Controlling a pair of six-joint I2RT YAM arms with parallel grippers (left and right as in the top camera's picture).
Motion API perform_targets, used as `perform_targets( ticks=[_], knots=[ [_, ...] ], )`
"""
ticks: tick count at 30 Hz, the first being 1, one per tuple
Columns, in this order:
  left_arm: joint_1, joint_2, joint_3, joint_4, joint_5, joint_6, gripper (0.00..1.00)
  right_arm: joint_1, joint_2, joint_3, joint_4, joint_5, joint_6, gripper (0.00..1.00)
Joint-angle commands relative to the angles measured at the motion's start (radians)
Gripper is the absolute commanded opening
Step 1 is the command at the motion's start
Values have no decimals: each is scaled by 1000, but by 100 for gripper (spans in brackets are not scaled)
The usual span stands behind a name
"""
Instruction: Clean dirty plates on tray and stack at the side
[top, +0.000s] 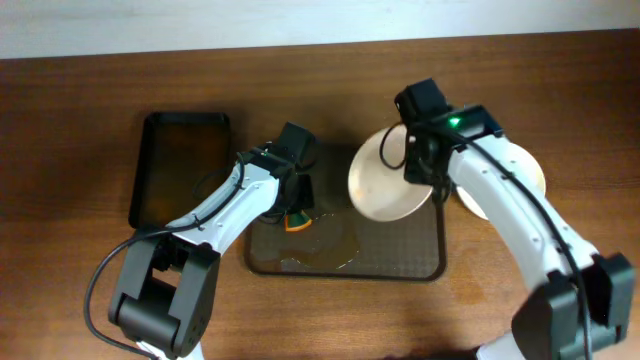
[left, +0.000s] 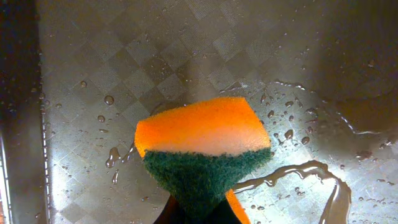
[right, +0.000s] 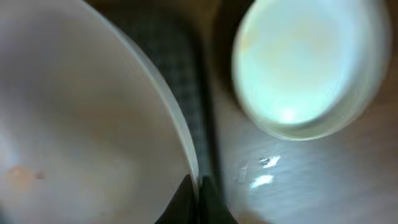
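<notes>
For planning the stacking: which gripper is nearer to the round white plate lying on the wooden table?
Right. The right gripper is just left of that plate; the left gripper is farther left, over the brown tray.

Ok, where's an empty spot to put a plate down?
Bare table lies left of the black tray, which looks empty too. Crowded: the brown tray, where the left gripper holds a sponge beside the plate in the right gripper.

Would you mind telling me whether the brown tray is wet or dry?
Wet: droplets and a pooled streak of water lie on the tray floor beside the sponge.
</notes>
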Motion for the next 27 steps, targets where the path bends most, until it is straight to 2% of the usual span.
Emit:
perform_targets(
  ticks=[1, 4, 7, 9, 11, 14, 22, 27],
  knots=[
    [0, -2, -6, 3, 15, 21, 0, -2, 18, -175, 162, -177, 15, 4],
    [2, -4, -5, 9, 88, 92, 0, -2, 18, -334, 377, -288, 16, 4],
    [2, -16, -5, 18, 164, 168, 0, -2, 20, -460, 554, -304, 87, 4],
    [1, -36, -5, 26, 188, 170, 0, -2, 21, -520, 640, -313, 86, 4],
    [0, -53, -5, 54, 212, 171, 0, -2, 27, -538, 663, -329, 86, 4],
    [0, -58, -5, 124, 340, 214, 0, -2, 30, -539, 663, -330, 87, 4],
    [0, -56, -79, 318, 403, 202, 0, -2, 30, -539, 668, -341, 86, 4],
    [1, -56, -272, 623, 403, 143, 0, -2, 30, -539, 678, -341, 86, 4]
  ],
)
